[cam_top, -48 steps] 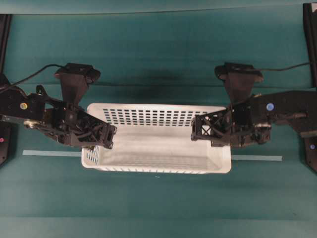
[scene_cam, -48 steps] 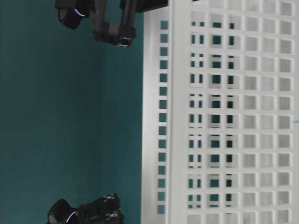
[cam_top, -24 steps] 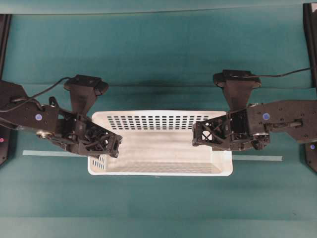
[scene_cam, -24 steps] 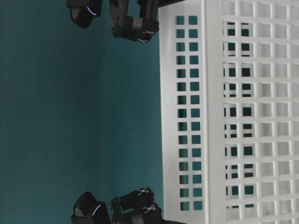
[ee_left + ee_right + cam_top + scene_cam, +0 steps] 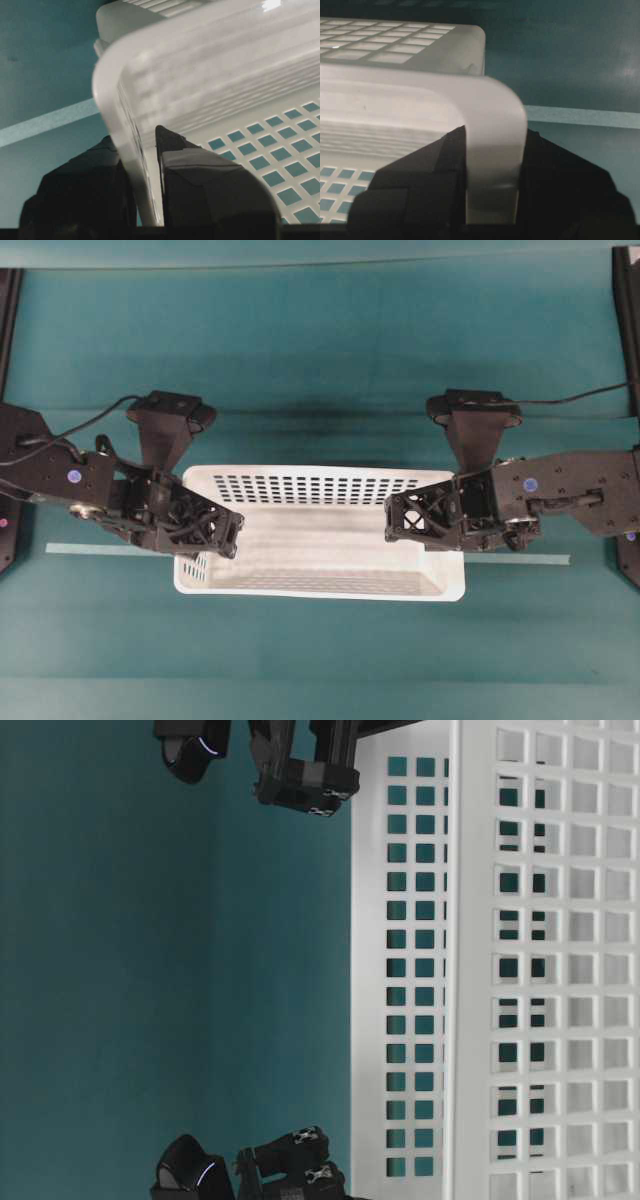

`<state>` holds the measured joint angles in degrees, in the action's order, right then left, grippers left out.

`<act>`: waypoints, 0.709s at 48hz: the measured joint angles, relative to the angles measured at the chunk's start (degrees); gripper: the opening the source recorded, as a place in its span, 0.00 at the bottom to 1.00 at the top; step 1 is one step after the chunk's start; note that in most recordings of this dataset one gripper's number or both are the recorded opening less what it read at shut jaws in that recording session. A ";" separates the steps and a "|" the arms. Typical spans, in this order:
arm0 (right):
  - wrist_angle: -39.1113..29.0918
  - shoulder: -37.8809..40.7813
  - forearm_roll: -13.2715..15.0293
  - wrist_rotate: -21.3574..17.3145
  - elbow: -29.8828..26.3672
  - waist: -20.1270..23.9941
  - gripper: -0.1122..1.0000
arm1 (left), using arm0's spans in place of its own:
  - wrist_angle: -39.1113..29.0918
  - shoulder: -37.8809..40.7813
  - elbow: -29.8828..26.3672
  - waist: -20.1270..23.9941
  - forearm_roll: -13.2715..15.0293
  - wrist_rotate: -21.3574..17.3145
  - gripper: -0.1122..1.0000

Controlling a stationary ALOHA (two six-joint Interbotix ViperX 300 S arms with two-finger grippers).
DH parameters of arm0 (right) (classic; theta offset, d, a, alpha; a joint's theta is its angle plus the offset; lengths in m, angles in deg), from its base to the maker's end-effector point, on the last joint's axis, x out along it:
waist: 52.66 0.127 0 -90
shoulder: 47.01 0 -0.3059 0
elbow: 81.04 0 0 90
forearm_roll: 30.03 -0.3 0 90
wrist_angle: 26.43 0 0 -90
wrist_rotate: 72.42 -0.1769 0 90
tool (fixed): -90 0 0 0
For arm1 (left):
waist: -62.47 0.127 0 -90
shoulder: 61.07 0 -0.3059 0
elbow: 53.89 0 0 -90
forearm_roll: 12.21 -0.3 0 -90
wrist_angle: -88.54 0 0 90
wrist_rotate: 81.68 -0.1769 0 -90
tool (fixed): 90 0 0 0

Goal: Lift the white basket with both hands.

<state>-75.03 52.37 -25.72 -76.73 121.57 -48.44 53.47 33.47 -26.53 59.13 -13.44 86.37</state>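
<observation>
Where clamped: white basket [image 5: 320,560] rim between each end effector's jaws

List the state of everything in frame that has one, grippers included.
white basket: upright, nothing inside, held at both short ends.
left gripper: shut on the basket's left end wall, one of the fingers inside.
right gripper: shut on the basket's right end rim.

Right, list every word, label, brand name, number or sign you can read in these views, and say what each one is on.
None: no readable text in any view.
The white basket is plain, with no label or brand.
The left gripper and the right gripper show no lettering.
The arms carry small coloured dots without characters.
</observation>
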 measured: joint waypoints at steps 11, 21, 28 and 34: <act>0.97 -0.09 0.35 0.00 0.35 -0.18 0.25 | 0.00 0.18 0.00 0.00 0.00 1.14 0.14; 5.19 -0.18 0.35 -0.26 1.85 -0.97 0.25 | 0.26 0.18 0.09 0.00 -0.09 1.23 0.14; 5.54 -0.18 0.35 -0.35 1.93 -1.14 0.25 | 1.14 -0.09 0.44 -0.09 -0.09 1.23 0.14; 5.54 -0.18 0.35 -0.35 1.93 -1.14 0.25 | 1.76 -0.18 0.79 -0.09 -0.09 1.23 0.14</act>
<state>-69.50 52.20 -25.37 -77.08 123.51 -49.58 55.23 33.30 -25.74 59.04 -13.53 87.60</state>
